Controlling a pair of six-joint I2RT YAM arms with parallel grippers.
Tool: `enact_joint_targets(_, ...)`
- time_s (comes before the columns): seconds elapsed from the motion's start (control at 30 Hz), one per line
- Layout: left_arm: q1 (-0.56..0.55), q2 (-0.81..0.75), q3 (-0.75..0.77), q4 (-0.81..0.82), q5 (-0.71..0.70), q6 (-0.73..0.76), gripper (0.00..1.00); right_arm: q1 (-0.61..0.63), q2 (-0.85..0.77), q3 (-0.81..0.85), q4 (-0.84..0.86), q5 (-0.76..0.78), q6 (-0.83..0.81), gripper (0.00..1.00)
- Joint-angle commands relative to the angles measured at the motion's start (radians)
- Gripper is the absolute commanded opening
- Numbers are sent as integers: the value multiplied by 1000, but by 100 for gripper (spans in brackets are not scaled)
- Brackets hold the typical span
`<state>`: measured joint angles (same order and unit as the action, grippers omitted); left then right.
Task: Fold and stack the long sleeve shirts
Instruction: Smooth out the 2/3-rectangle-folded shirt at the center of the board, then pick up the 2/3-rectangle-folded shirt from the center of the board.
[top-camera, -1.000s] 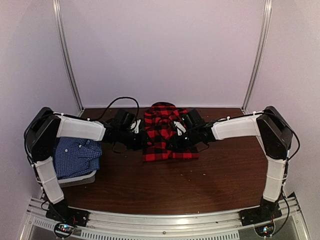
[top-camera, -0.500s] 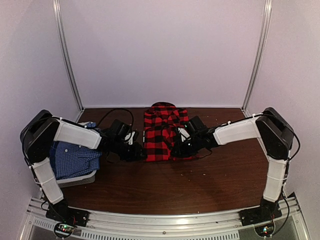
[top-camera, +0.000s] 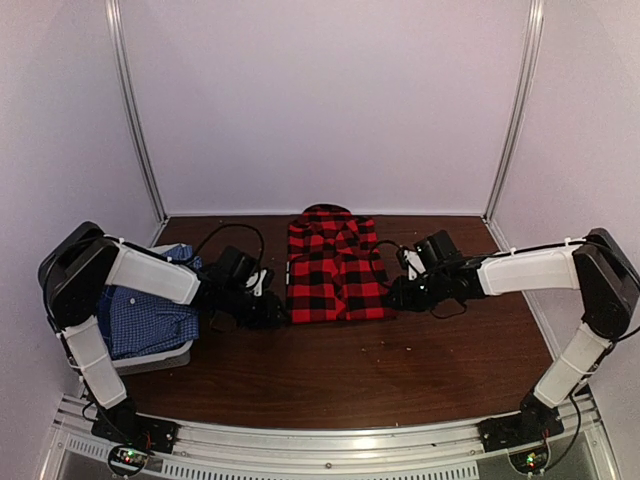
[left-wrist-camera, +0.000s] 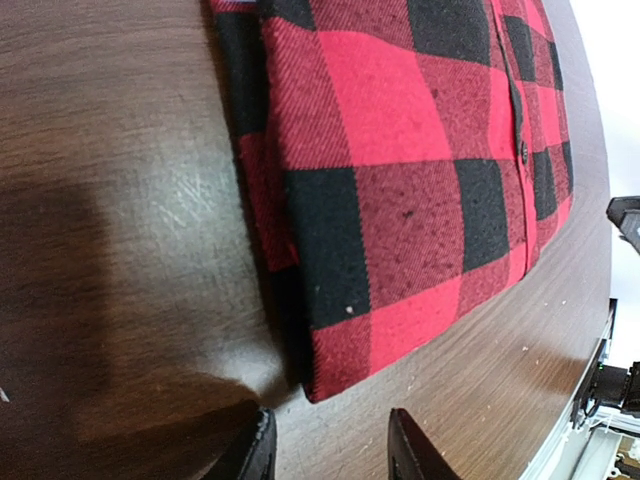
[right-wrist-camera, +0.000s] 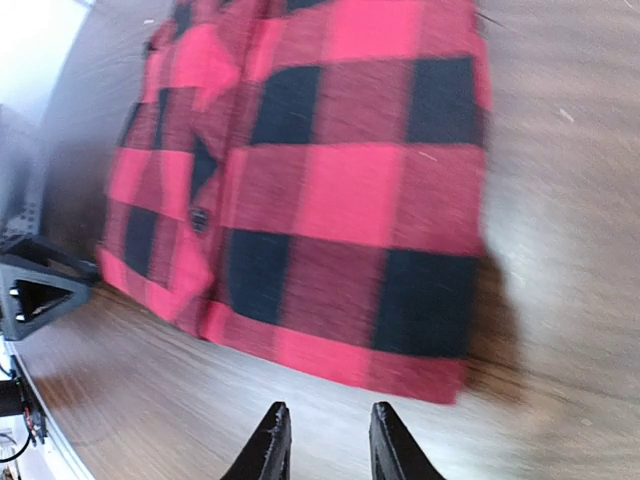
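The red-and-black plaid long sleeve shirt (top-camera: 335, 268) lies folded flat at the back middle of the table, its front buttoned side up. My left gripper (top-camera: 272, 311) sits low on the table just off the shirt's near left corner (left-wrist-camera: 330, 380), open, with nothing between its fingers (left-wrist-camera: 330, 455). At the near right corner, my right gripper (top-camera: 397, 296) also stands open and empty (right-wrist-camera: 328, 450), a short gap from the plaid hem (right-wrist-camera: 340, 190). The blue-and-white check shirt (top-camera: 150, 318) lies bunched in the basket at the left, partly hidden by my left arm.
The pale grey basket (top-camera: 160, 358) stands at the table's left edge under my left arm. Metal posts (top-camera: 135, 110) and white walls close in the back and sides. The aluminium rail (top-camera: 330, 440) runs along the near edge. Bare brown wood (top-camera: 340, 370) lies in front of the shirt.
Both grippers have come off the plaid shirt and drawn outward, the right arm swinging well to the right. The shirt, already folded between them earlier, still lies flat and folded.
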<state>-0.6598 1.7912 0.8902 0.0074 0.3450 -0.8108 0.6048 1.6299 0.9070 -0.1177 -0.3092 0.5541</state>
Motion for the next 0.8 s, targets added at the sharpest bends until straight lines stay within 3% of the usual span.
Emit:
enact_joint_targets(0.0, 8, -23, -10, 51, 0, -3, 39, -39, -54, -80, 8, 28, 16, 29)
enact_joint_targets(0.77, -21, 35, -9, 69, -6, -30, 39, -72, 60, -154, 163, -28, 43, 27)
